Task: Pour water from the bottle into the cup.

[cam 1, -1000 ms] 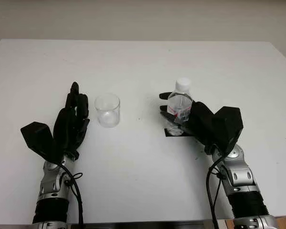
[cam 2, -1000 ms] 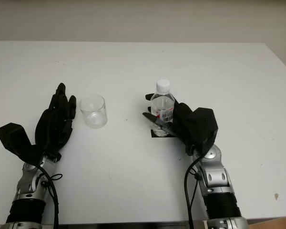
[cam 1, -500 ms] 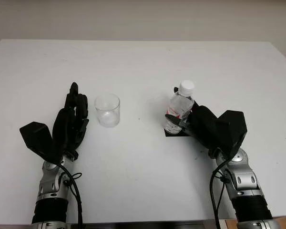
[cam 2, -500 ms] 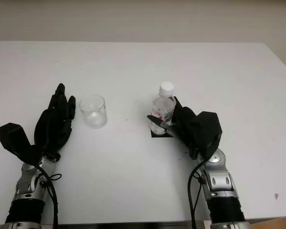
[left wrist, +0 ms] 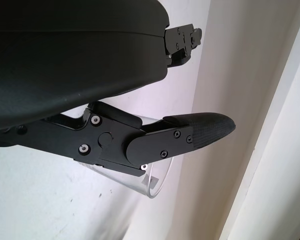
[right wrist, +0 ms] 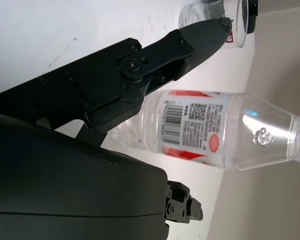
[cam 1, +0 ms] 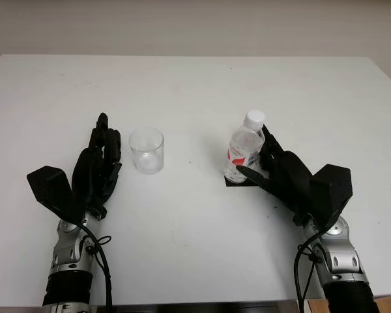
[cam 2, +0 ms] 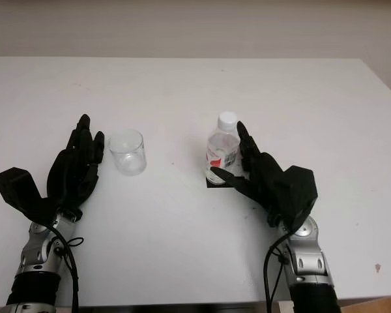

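My right hand (cam 1: 283,176), fingers spread, flanks the capped water bottle (cam 1: 243,151) ungripped; cup (cam 1: 146,150) empty, left hand (cam 1: 94,173) open beside it.

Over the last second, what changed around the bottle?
The right hand let go of the clear plastic water bottle and drew back toward the robot, now open beside it. The bottle stands on its black mat. The clear plastic cup and left hand stayed put.

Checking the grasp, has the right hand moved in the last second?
Yes. The right hand has drawn back toward the table's near edge, off the bottle, which stands on its black mat.
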